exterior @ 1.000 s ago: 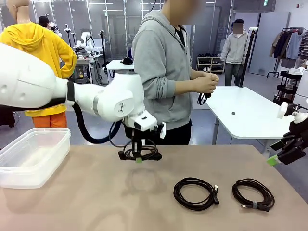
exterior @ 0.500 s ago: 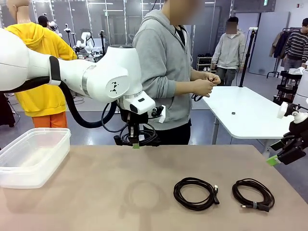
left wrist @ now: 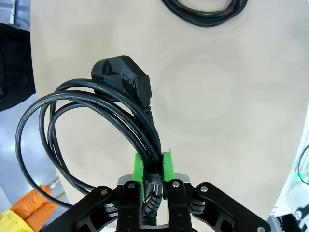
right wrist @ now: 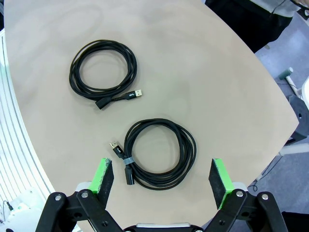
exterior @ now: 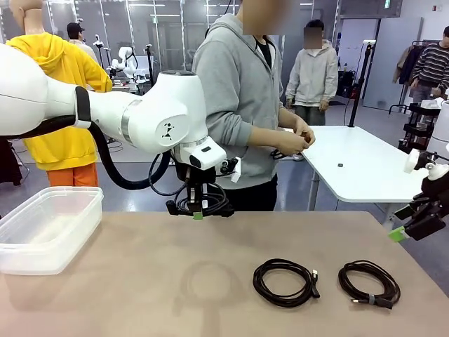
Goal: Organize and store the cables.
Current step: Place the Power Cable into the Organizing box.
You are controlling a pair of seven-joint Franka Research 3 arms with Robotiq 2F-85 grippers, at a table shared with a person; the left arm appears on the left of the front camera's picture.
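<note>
Left gripper [exterior: 199,213] is clamped on a coiled cable [left wrist: 123,77], carry step I'd say; next, swing it to the clear bin [exterior: 52,193] at 9 o'clock. Right gripper [right wrist: 161,166] hangs wide open.

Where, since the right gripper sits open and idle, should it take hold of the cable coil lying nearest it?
At the grey tie between the plugs, where the nearer coil has its loops bundled into one narrow band. It lies flat on the table, so the right gripper should probably come straight down, jaws across that bundle.
</note>
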